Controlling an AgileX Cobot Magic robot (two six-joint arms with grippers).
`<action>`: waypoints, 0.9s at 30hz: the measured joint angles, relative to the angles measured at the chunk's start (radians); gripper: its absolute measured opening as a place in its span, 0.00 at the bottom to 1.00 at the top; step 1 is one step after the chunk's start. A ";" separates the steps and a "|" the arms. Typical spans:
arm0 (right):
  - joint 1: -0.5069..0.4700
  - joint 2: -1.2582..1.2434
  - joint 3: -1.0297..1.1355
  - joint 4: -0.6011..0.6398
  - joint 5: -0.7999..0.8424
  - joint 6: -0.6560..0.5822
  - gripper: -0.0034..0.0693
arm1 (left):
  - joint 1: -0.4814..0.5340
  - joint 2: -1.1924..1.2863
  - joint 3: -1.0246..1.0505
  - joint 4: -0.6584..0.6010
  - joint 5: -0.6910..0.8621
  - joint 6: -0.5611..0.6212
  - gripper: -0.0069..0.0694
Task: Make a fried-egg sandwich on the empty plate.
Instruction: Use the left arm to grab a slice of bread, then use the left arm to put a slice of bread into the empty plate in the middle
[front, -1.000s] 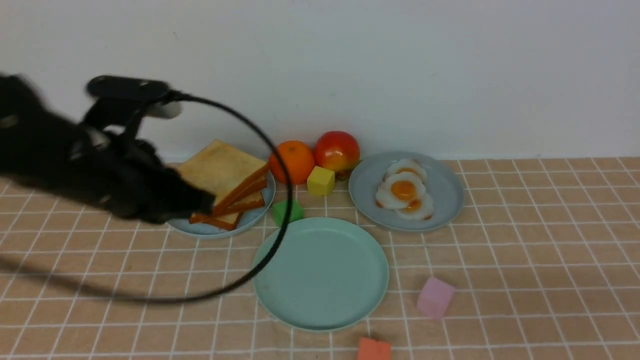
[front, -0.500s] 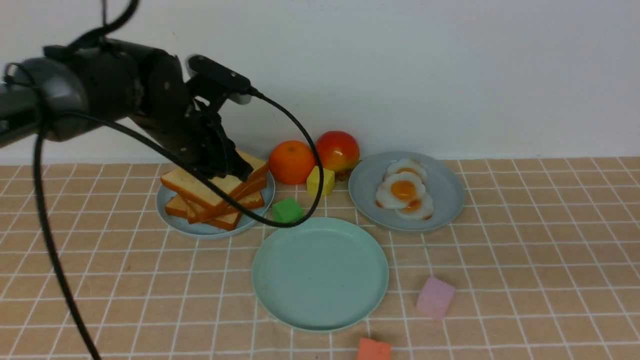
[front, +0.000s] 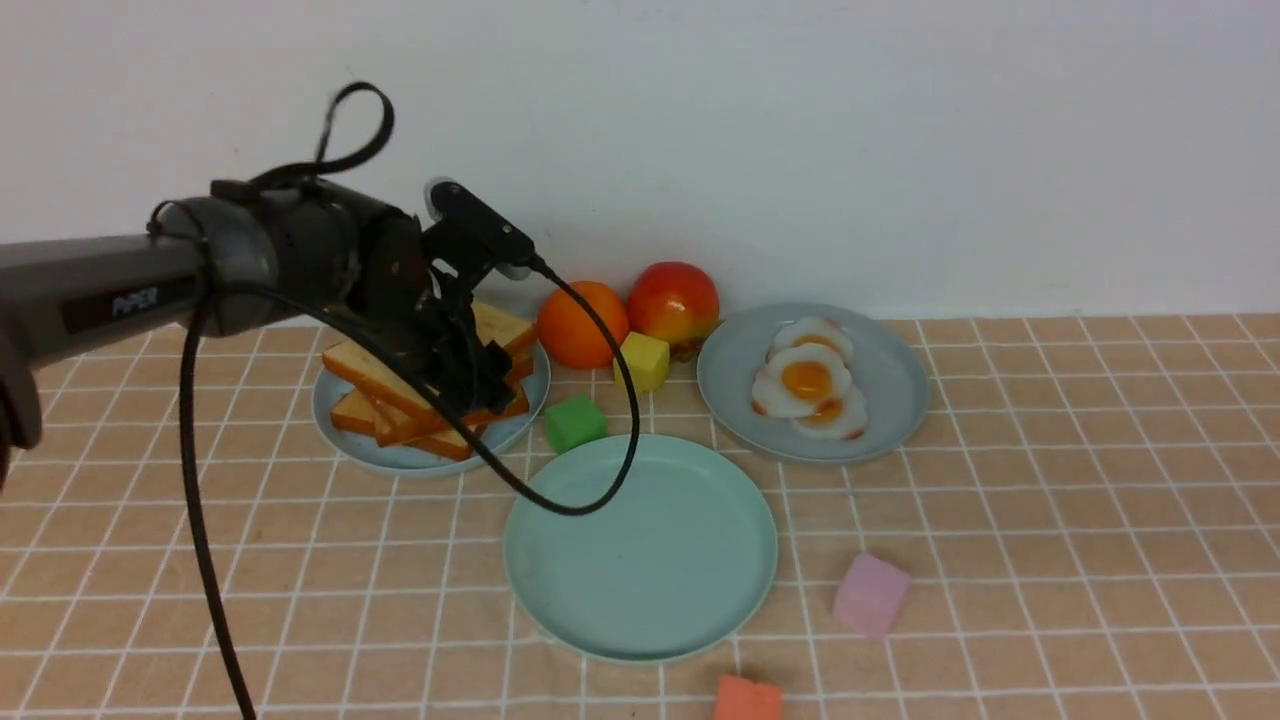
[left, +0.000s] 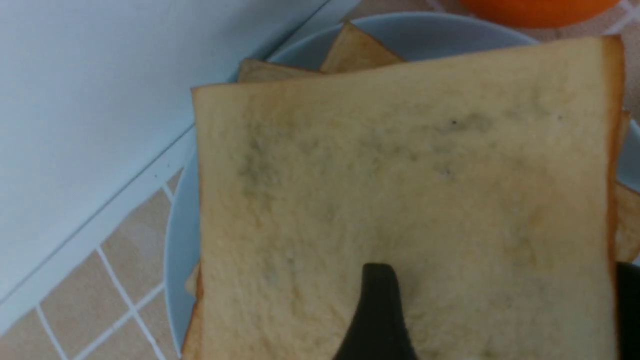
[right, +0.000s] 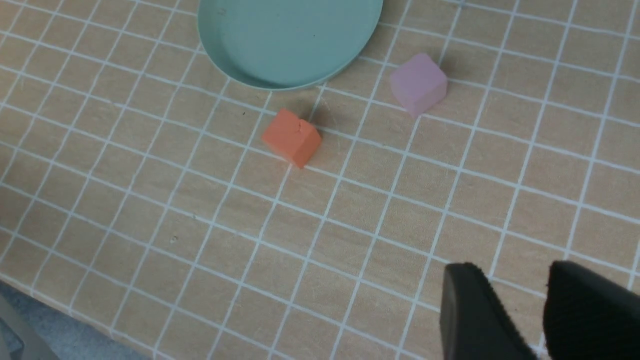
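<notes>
The left gripper (front: 478, 372) has dropped from above the toast stack in the last half-second and now sits on it, jaws wide apart and clamping nothing; one finger (left: 376, 310) lies on the face of the top toast slice (left: 400, 175), the other shows just past that slice's crust, so I judge the first pick is about to close, not made; the stack has not shifted on its pale blue plate (front: 400, 458); the empty plate (front: 640, 545), near the stack, stays bare; the fried eggs (front: 808, 382) lie untouched on the second pale plate (front: 890, 400); the right gripper (right: 520, 280), slightly parted, holds nothing.
</notes>
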 joint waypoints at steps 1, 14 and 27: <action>0.000 0.000 0.000 0.000 0.000 0.000 0.38 | 0.000 0.000 0.000 0.001 0.000 0.000 0.76; 0.000 -0.001 0.000 0.000 0.027 0.001 0.38 | -0.018 -0.086 -0.003 -0.012 0.069 0.002 0.20; 0.000 -0.001 0.000 0.000 0.069 0.001 0.37 | -0.280 -0.342 0.111 -0.051 0.205 0.065 0.19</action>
